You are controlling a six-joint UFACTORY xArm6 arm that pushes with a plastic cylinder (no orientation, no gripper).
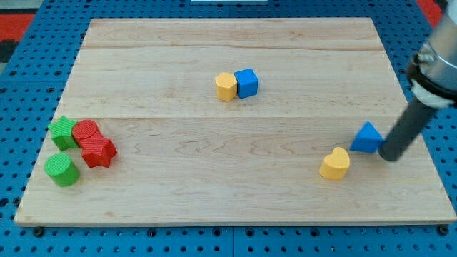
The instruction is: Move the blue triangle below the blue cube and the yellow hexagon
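The blue triangle (pixel 367 138) lies at the view's right on the wooden board (pixel 214 185). My tip (pixel 390 155) is just to its right and a little lower, touching or nearly touching its right side. The blue cube (pixel 246 83) and the yellow hexagon (pixel 226 86) sit side by side above the board's centre, touching, hexagon on the left. The triangle is far to their lower right.
A yellow heart (pixel 335 164) lies just to the lower left of the blue triangle. At the view's left is a cluster: a green star (pixel 63 133), a red cylinder (pixel 86 131), a red star (pixel 98 150) and a green cylinder (pixel 61 170).
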